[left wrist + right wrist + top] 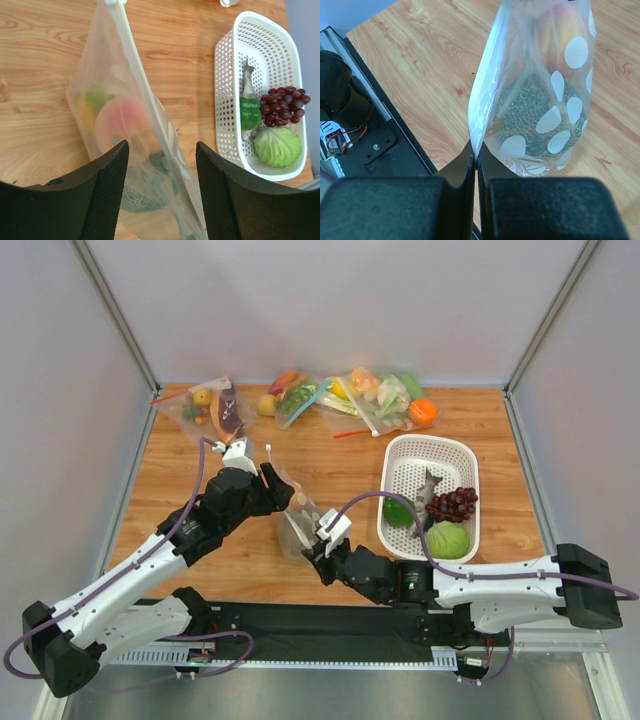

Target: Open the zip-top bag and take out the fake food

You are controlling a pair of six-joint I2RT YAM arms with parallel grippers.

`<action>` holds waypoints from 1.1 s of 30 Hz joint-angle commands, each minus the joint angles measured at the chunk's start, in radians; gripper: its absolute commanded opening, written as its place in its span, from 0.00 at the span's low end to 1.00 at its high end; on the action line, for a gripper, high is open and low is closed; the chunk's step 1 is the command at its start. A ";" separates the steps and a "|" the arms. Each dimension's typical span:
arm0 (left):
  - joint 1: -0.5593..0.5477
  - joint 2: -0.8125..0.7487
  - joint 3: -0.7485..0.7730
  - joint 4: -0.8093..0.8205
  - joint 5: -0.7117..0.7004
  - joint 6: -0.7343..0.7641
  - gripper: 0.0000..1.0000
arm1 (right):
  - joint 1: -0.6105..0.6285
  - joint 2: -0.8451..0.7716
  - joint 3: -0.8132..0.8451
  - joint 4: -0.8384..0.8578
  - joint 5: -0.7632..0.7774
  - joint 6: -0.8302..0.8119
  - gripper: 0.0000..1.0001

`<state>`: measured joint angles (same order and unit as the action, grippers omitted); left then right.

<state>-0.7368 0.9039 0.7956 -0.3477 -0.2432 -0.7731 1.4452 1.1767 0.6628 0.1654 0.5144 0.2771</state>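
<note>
The table [340,465] is pale wood-grain board, boxed in by plain grey-white walls [330,300] with aluminium frame posts [117,310] rising from its far corners. A black mounting rail [300,622] runs along the near edge under both arm bases. Along the far edge lies a loose row of clear bags [372,398] stuffed with coloured food. To the right stands a white perforated basket [432,441] holding a glossy green pepper [398,512], dark purple grapes [452,503] and a pale green cabbage [447,539].

The zip-top bag [297,520] is held up off the wood near the table's middle, between the two grippers and left of the basket. The right gripper [474,155] has its fingers pressed flat together on one edge of the bag, the plastic pinched in the seam between them. The left gripper [161,150] has its jaws spread wide. The bag's pale top strip runs through the gap between them, and I cannot tell whether either pad touches it.

Inside the bag, the right wrist view shows the grey-green bumpy ball [527,117] at the bottom, partly masked by white dots, with the peach [560,30] above it and cut off at the frame's top. From the left wrist the contents are only blurs through the plastic. The yellow fruit [86,109] is a smear beside the peach. A grey object in the basket, next to the pepper, is too small to name.
</note>
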 commanded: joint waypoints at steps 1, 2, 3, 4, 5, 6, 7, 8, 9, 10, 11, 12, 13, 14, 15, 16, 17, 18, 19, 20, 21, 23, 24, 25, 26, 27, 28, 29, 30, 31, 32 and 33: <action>0.007 0.000 0.036 -0.002 -0.060 0.040 0.63 | 0.015 -0.049 -0.015 0.010 0.029 0.027 0.00; 0.007 -0.005 0.030 0.001 -0.065 0.038 0.60 | 0.017 -0.055 -0.020 0.005 0.032 0.028 0.00; 0.007 -0.017 0.015 0.006 -0.073 0.032 0.43 | 0.020 -0.071 -0.026 0.000 0.035 0.031 0.00; 0.007 -0.023 0.008 0.010 -0.073 0.029 0.29 | 0.021 -0.078 -0.028 -0.016 0.039 0.031 0.00; 0.007 -0.029 0.001 0.013 -0.068 0.026 0.15 | 0.023 -0.084 -0.026 -0.027 0.044 0.036 0.00; 0.007 -0.043 -0.012 0.022 -0.058 0.023 0.00 | 0.023 -0.097 -0.019 -0.041 0.049 0.037 0.00; 0.008 -0.048 -0.016 0.026 -0.051 0.023 0.00 | 0.026 -0.103 -0.016 -0.068 0.053 0.036 0.00; 0.007 -0.051 -0.019 0.027 -0.044 0.020 0.00 | 0.029 -0.109 -0.009 -0.082 0.064 0.028 0.00; 0.007 -0.051 -0.018 0.021 -0.039 0.018 0.00 | 0.030 -0.118 0.001 -0.099 0.065 0.022 0.05; 0.007 -0.053 -0.016 0.016 -0.038 0.009 0.00 | 0.032 -0.123 0.030 -0.148 0.068 0.016 0.11; 0.007 -0.056 -0.016 0.013 -0.036 0.005 0.00 | 0.032 -0.126 0.055 -0.179 0.081 0.008 0.20; 0.007 -0.060 -0.016 0.012 -0.031 -0.003 0.00 | 0.032 -0.132 0.078 -0.220 0.090 -0.013 0.38; 0.007 -0.065 -0.018 0.012 -0.027 -0.011 0.00 | 0.038 -0.135 0.128 -0.283 0.099 -0.024 0.46; 0.007 -0.072 -0.018 0.012 -0.021 -0.023 0.00 | 0.043 -0.140 0.151 -0.309 0.120 -0.039 0.51; 0.008 -0.077 -0.016 0.015 -0.015 -0.028 0.00 | 0.050 -0.152 0.175 -0.352 0.133 -0.065 0.58; 0.007 -0.080 -0.016 0.012 -0.013 -0.031 0.00 | 0.053 -0.158 0.199 -0.371 0.145 -0.078 0.60; 0.007 -0.085 -0.016 0.012 -0.013 -0.041 0.00 | 0.055 -0.164 0.243 -0.388 0.166 -0.087 0.61; 0.007 -0.092 -0.013 0.010 -0.011 -0.046 0.00 | 0.055 -0.170 0.268 -0.412 0.171 -0.113 0.64; 0.007 -0.094 -0.013 0.009 -0.011 -0.052 0.00 | 0.057 -0.169 0.288 -0.423 0.177 -0.125 0.65; 0.005 -0.102 -0.013 0.009 -0.008 -0.060 0.00 | 0.057 -0.166 0.332 -0.432 0.188 -0.134 0.66; 0.007 -0.105 -0.012 0.012 -0.004 -0.063 0.00 | 0.057 -0.148 0.349 -0.437 0.190 -0.147 0.66; -0.001 -0.108 -0.010 0.009 -0.007 -0.064 0.00 | 0.057 -0.105 0.397 -0.441 0.197 -0.183 0.67; -0.010 -0.106 -0.007 0.007 -0.013 -0.061 0.00 | 0.057 -0.086 0.411 -0.441 0.199 -0.190 0.67; -0.015 -0.105 -0.006 0.004 -0.018 -0.061 0.00 | 0.057 -0.068 0.426 -0.443 0.193 -0.193 0.67; -0.018 -0.100 -0.004 0.001 -0.019 -0.061 0.00 | 0.058 -0.052 0.440 -0.443 0.187 -0.190 0.67; -0.019 -0.097 -0.004 -0.005 -0.021 -0.061 0.00 | 0.058 -0.014 0.469 -0.448 0.177 -0.187 0.68; -0.027 -0.096 -0.004 -0.007 -0.022 -0.061 0.00 | 0.057 0.023 0.480 -0.451 0.158 -0.176 0.68; -0.029 -0.094 -0.004 -0.007 -0.024 -0.064 0.00 | 0.057 0.041 0.489 -0.451 0.148 -0.171 0.68; -0.035 -0.094 -0.006 -0.007 -0.024 -0.069 0.00 | 0.057 0.057 0.509 -0.454 0.138 -0.168 0.68; -0.038 -0.094 -0.007 -0.007 -0.025 -0.069 0.00 | 0.057 0.075 0.518 -0.454 0.121 -0.161 0.68; -0.041 -0.095 -0.004 -0.007 -0.028 -0.069 0.00 | 0.057 0.107 0.526 -0.461 0.115 -0.158 0.68; -0.045 -0.099 -0.004 -0.007 -0.030 -0.069 0.00 | 0.057 0.122 0.540 -0.466 0.108 -0.154 0.68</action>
<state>-0.7704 0.8131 0.7776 -0.3779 -0.2642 -0.8291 1.4960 1.2549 1.1442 -0.2630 0.6548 0.1299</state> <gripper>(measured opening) 0.008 0.674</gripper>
